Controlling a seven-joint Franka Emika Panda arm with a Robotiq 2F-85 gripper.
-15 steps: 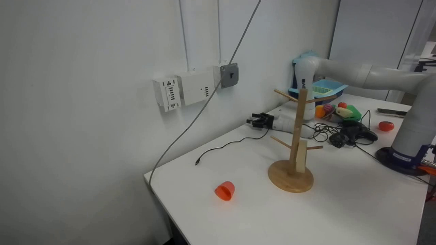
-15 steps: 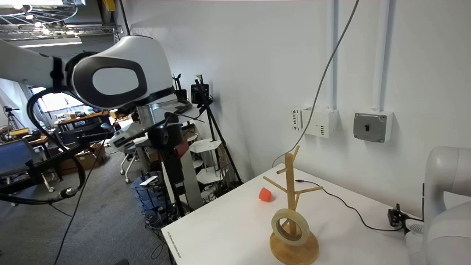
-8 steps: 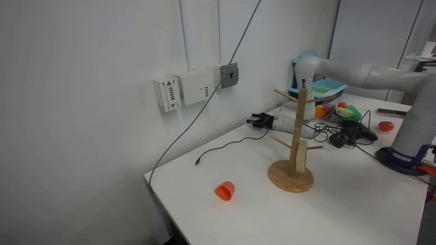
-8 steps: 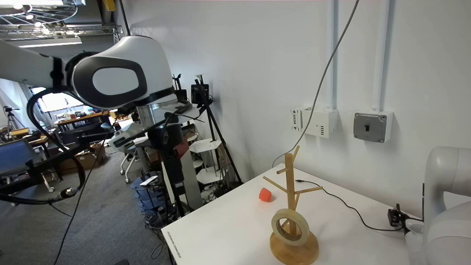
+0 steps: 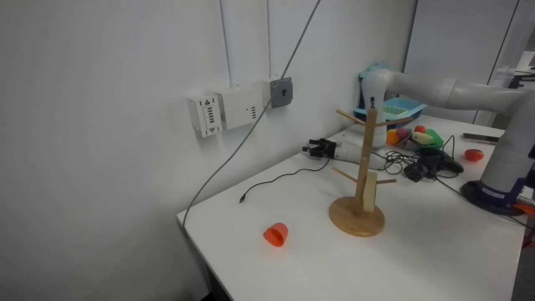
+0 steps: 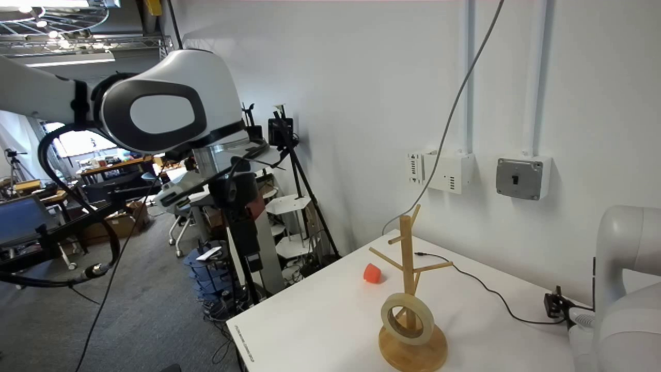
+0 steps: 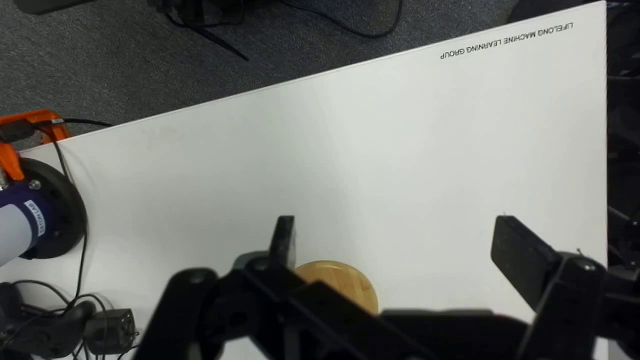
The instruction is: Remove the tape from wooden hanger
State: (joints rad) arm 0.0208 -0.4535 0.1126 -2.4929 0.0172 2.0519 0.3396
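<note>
The wooden hanger stands upright on the white table, its pole (image 5: 368,142) and pegs showing in both exterior views (image 6: 407,248). The tape (image 6: 428,316), a pale ring, hangs low on the hanger, around a lower peg and beside the pole. It shows edge-on in an exterior view (image 5: 370,194). My gripper (image 7: 395,225) is open and empty, above the table. In the wrist view, part of the hanger's round base (image 7: 347,281) shows behind the left finger; the tape is hidden there. In an exterior view my arm (image 6: 175,108) is left of the hanger and higher, with the gripper pointing down.
An orange cup-like object (image 5: 276,234) lies near the hanger. A second white arm (image 5: 472,95) stands on the table, with a black hand (image 5: 321,148) by the wall. Cables, toy fruit (image 5: 420,137) and a blue basket (image 5: 401,109) are at the back.
My gripper has shifted slightly in an exterior view. A dark part now shows at the right edge of an exterior view. The tape and hanger have not moved.
</note>
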